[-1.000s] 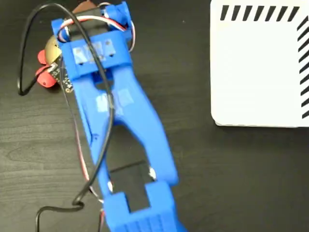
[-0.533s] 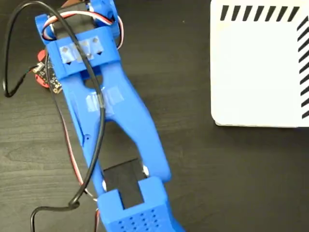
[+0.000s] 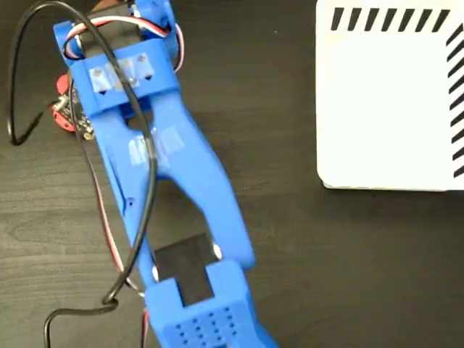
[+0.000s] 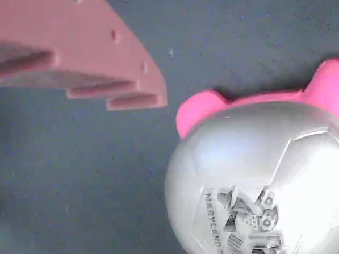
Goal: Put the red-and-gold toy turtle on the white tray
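Since a second ago the arm has been shifted over the red-and-gold toy turtle (image 4: 258, 185), now beside one finger (image 4: 69, 58). Jaw opening cannot be told; nothing is seen held. The white tray (image 3: 391, 101) is well apart.

A hobby robotics bench, by the look of it.
A blue printed arm (image 3: 167, 181) with loose wiring (image 3: 138, 181) stands on a dark wood-grain table (image 3: 348, 261).
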Motion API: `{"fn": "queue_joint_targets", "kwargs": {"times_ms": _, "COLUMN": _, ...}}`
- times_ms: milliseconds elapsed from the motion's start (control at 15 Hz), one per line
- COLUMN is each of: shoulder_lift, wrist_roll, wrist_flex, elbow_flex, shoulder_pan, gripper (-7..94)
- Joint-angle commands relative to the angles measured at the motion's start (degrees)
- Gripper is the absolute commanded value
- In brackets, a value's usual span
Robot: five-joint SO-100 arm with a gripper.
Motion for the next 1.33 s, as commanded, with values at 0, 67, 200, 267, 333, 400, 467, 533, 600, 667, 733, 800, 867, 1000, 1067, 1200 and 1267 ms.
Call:
{"fn": "queue_joint_targets", "kwargs": {"times_ms": 0, "shoulder_lift": 2.1, "wrist_roll": -2.7, "wrist_flex": -2.3, "elbow_flex": 1.0, "shoulder_pan": -0.9, "gripper": 42}}
{"fn": "queue_joint_targets", "kwargs": {"times_ms": 67, "shoulder_lift": 2.0, "wrist_roll": -2.9, "wrist_flex": -3.0, "elbow_flex": 1.8, "shoulder_pan": -1.1, "gripper": 45}}
{"fn": "queue_joint_targets", "kwargs": {"times_ms": 200, "shoulder_lift": 1.8, "wrist_roll": -2.9, "wrist_flex": -4.0, "elbow_flex": 3.2, "shoulder_pan": -1.7, "gripper": 50}}
{"fn": "queue_joint_targets", "kwargs": {"times_ms": 267, "shoulder_lift": 1.6, "wrist_roll": -2.8, "wrist_flex": -3.7, "elbow_flex": 3.4, "shoulder_pan": -2.0, "gripper": 50}}
{"fn": "queue_joint_targets", "kwargs": {"times_ms": 333, "shoulder_lift": 1.1, "wrist_roll": -2.8, "wrist_flex": -3.3, "elbow_flex": 3.5, "shoulder_pan": -2.3, "gripper": 51}}
{"fn": "queue_joint_targets", "kwargs": {"times_ms": 400, "shoulder_lift": 0.7, "wrist_roll": -2.7, "wrist_flex": -3.1, "elbow_flex": 3.6, "shoulder_pan": -2.4, "gripper": 58}}
{"fn": "queue_joint_targets", "kwargs": {"times_ms": 467, "shoulder_lift": 0.2, "wrist_roll": -2.8, "wrist_flex": -2.8, "elbow_flex": 3.7, "shoulder_pan": -2.5, "gripper": 65}}
{"fn": "queue_joint_targets", "kwargs": {"times_ms": 533, "shoulder_lift": -0.5, "wrist_roll": -2.8, "wrist_flex": -2.7, "elbow_flex": 3.5, "shoulder_pan": -2.5, "gripper": 65}}
{"fn": "queue_joint_targets", "kwargs": {"times_ms": 600, "shoulder_lift": -1.1, "wrist_roll": -2.8, "wrist_flex": -2.5, "elbow_flex": 3.4, "shoulder_pan": -2.4, "gripper": 64}}
{"fn": "queue_joint_targets", "kwargs": {"times_ms": 667, "shoulder_lift": -1.8, "wrist_roll": -2.7, "wrist_flex": -2.5, "elbow_flex": 3.3, "shoulder_pan": -2.3, "gripper": 64}}
{"fn": "queue_joint_targets", "kwargs": {"times_ms": 733, "shoulder_lift": -2.5, "wrist_roll": -2.7, "wrist_flex": -2.5, "elbow_flex": 3.0, "shoulder_pan": -2.1, "gripper": 64}}
{"fn": "queue_joint_targets", "kwargs": {"times_ms": 800, "shoulder_lift": -3.4, "wrist_roll": -2.8, "wrist_flex": -3.0, "elbow_flex": 2.8, "shoulder_pan": -2.0, "gripper": 64}}
{"fn": "queue_joint_targets", "kwargs": {"times_ms": 867, "shoulder_lift": -4.4, "wrist_roll": -2.8, "wrist_flex": -3.4, "elbow_flex": 2.5, "shoulder_pan": -1.9, "gripper": 64}}
{"fn": "queue_joint_targets", "kwargs": {"times_ms": 1000, "shoulder_lift": -6.3, "wrist_roll": -2.7, "wrist_flex": -3.9, "elbow_flex": 1.3, "shoulder_pan": -1.9, "gripper": 64}}
{"fn": "queue_joint_targets", "kwargs": {"times_ms": 1067, "shoulder_lift": -7.2, "wrist_roll": -2.6, "wrist_flex": -4.0, "elbow_flex": 0.6, "shoulder_pan": -1.9, "gripper": 64}}
{"fn": "queue_joint_targets", "kwargs": {"times_ms": 1200, "shoulder_lift": -7.8, "wrist_roll": -2.2, "wrist_flex": -4.5, "elbow_flex": -0.3, "shoulder_pan": -1.7, "gripper": 64}}
{"fn": "queue_joint_targets", "kwargs": {"times_ms": 1267, "shoulder_lift": -8.1, "wrist_roll": -2.0, "wrist_flex": -5.2, "elbow_flex": -0.3, "shoulder_pan": -1.6, "gripper": 63}}
